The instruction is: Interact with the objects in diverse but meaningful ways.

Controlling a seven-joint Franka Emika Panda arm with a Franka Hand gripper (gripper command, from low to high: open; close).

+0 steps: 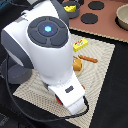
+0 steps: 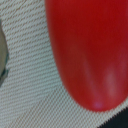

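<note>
A red tomato (image 2: 87, 50) fills most of the wrist view at very close range, lying on the woven beige mat (image 2: 25, 95). In the exterior view the arm's white hand (image 1: 70, 95) hangs low over the mat's near edge, and a sliver of red (image 1: 59, 101) peeks out beside it. No fingers show in either view. A yellow butter block (image 1: 80, 45) lies on the mat's far side. The golden-brown bread loaf (image 1: 77, 64) lies right beside the arm. A grey-blue pot (image 1: 71, 7) with something yellow inside stands at the back.
A thin brown stick-like toy (image 1: 89, 59) lies near the loaf. A second pot (image 1: 122, 17) and black burner discs (image 1: 90, 19) sit on the brown stove surface at the back right. Black cable (image 1: 30, 114) loops off the mat's front. A grey curved edge (image 2: 1, 55) shows beside the tomato.
</note>
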